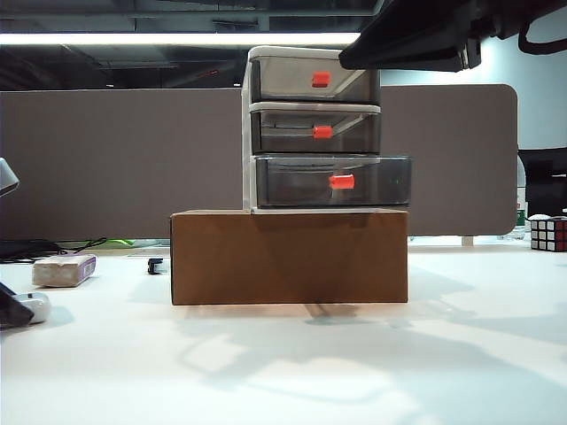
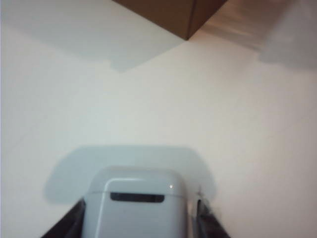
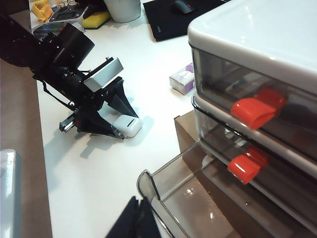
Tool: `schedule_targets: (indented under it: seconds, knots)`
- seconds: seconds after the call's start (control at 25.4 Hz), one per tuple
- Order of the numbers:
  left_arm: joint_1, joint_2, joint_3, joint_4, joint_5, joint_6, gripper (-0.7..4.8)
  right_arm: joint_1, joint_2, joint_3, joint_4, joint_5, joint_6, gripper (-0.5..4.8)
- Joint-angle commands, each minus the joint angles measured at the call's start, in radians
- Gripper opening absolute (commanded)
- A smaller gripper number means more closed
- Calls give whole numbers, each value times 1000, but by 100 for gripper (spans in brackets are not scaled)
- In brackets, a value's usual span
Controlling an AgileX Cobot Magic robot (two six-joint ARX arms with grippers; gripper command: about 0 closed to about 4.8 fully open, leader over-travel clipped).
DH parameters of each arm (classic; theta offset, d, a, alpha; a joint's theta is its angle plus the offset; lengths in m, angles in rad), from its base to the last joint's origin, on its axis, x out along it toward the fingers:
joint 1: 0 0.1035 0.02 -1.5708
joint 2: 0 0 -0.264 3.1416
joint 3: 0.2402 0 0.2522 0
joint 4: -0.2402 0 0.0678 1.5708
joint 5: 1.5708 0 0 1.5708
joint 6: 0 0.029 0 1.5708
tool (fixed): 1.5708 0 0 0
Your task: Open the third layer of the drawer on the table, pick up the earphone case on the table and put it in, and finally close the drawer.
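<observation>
White and smoky grey, the small three-tier drawer unit stands on top of a brown cardboard box in the middle of the plain white worktop. Each translucent drawer carries a small orange-red handle. The lowest drawer is pulled out toward the front, past the two above it; from the right wrist view its clear tray shows open, jutting out over the box.

Over on the left side of the worktop, the left gripper is tilted down onto the surface with the glossy white earphone case between its black fingers. The left wrist view shows the rounded case lying on the worktop, a finger close on either side; the fingers are apart around the case, and I cannot tell whether they are pressing on it. In the exterior view the case just peeks out at the left edge.

The right gripper hangs well above the level of the open drawer; only a dark tip of it shows, so I cannot tell whether it is apart or together.

A whitish rectangular block with a purple edge lies behind the case, near the left of the box, and a colourful puzzle cube sits at the far right.
</observation>
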Motion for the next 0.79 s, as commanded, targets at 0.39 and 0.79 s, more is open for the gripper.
schedule_targets:
  seconds: [0.39,0.79]
  knots:
    - [-48,-114,1,-43,-66,-42,74,1,-5,3,12,-1,-5,-5]
    - [-375,-518,24,-27,-119,-199,74,1,-33,3,14,-2,-1,-5]
